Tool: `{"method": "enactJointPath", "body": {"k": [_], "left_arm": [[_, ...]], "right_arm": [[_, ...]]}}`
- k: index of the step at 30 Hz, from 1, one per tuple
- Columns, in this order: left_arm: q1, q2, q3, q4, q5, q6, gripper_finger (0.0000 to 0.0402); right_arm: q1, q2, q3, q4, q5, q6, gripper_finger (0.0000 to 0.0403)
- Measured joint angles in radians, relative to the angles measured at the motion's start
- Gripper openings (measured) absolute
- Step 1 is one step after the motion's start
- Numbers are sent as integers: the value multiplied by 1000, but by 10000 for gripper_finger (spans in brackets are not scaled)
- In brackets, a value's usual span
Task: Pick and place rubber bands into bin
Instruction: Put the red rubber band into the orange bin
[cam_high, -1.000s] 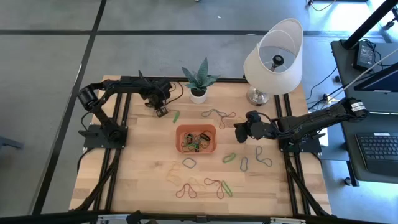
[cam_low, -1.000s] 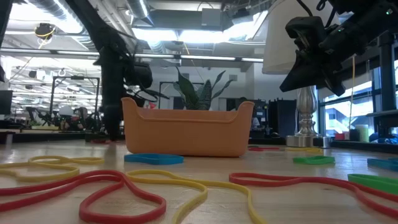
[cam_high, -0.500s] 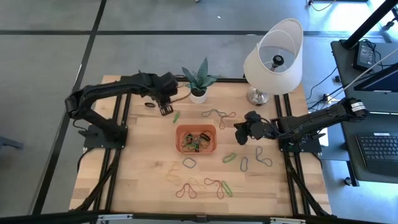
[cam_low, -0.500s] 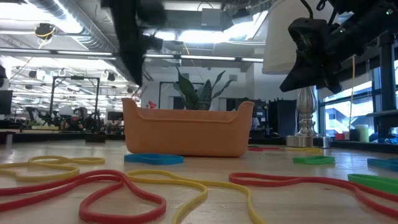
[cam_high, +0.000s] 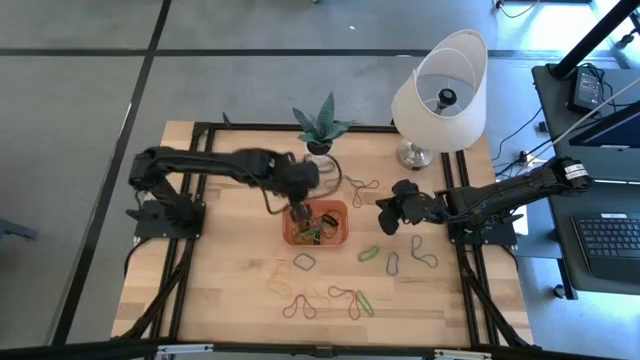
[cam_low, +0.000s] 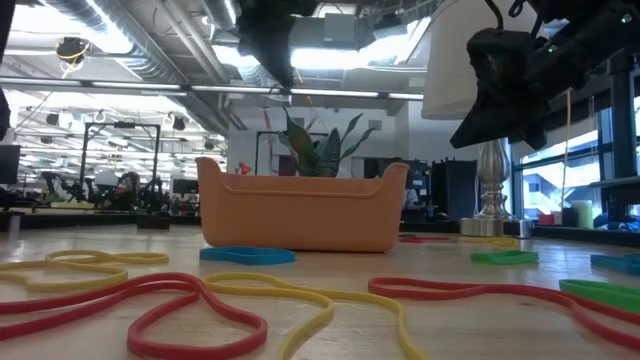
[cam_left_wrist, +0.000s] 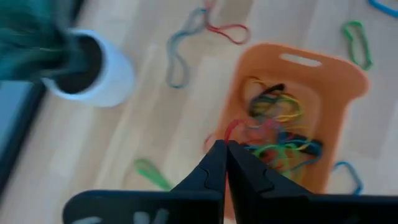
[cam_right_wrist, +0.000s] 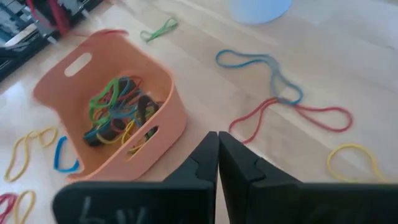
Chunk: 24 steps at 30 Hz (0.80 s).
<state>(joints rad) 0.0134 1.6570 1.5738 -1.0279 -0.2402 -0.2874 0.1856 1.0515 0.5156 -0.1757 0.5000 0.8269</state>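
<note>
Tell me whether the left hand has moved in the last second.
Yes. In the high view the left hand has swung from the table's left rear, past the plant pot, to the bin's left rear edge.

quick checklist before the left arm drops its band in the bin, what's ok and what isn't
1. Left gripper over the bin: ok, the high view shows it above the bin's left edge.
2. Left fingers shut: ok, pressed together in the left wrist view.
3. A band actually held: cannot tell; a red loop shows at the fingertips, but it may lie in the bin.
4. Bin has room: ok, a loose pile of rubber bands covers only its floor.
5. Right gripper out of the way: ok, shut and right of the bin.
6. Plant pot clear of the left arm: cannot tell, they are close.
</note>
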Motion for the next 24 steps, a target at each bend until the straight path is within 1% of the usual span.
{"method": "enactJointPath", "body": {"k": [7,11,16,19,24], "left_arm": [[-96,156,31,23,32,-129,3],[-127,235,31,33,37,-175,3],[-131,317,31,37,33,-208,9],[-123,352,31,34,33,-234,28],[-100,373,31,36,52,-235,80]], "right_arm": [[0,0,0,0,-126,-37,16],[2,0,0,0,-166,-47,16],[3,0,0,0,-191,-47,16],[3,0,0,0,-191,-47,16],[3,0,0,0,-191,-47,16]]}}
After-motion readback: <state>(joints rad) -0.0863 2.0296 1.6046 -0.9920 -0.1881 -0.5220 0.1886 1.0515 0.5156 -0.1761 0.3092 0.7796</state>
